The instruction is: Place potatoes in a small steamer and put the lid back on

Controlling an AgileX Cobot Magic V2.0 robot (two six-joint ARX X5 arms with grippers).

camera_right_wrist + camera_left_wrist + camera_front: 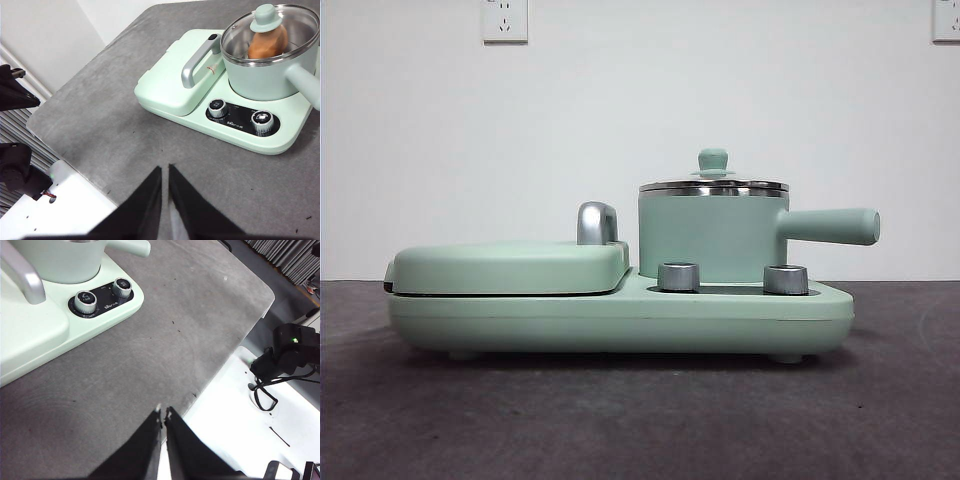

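Observation:
The small steamer (710, 238) stands on the right half of the mint-green cooker base, its stubby handle (832, 226) pointing right. The lid (713, 185) rests on its steel rim, green knob up. Through the lid's glass (295, 25) in the right wrist view, the orange-brown potato (267, 44) lies inside the steamer (265, 77). My right gripper (165, 167) is shut and holds nothing, over bare table well away from the cooker. My left gripper (163, 410) is also shut and holds nothing, near the table's edge, with the steamer (60, 262) far off. Neither arm shows in the front view.
A flat griddle (510, 268) with a chrome handle (597, 223) fills the cooker's left half. Two steel dials (678, 277) (785, 279) sit in front of the steamer. Grey table (640, 420) surrounds the cooker. Beyond the table edge are white surfaces with cables and a black device (287, 352).

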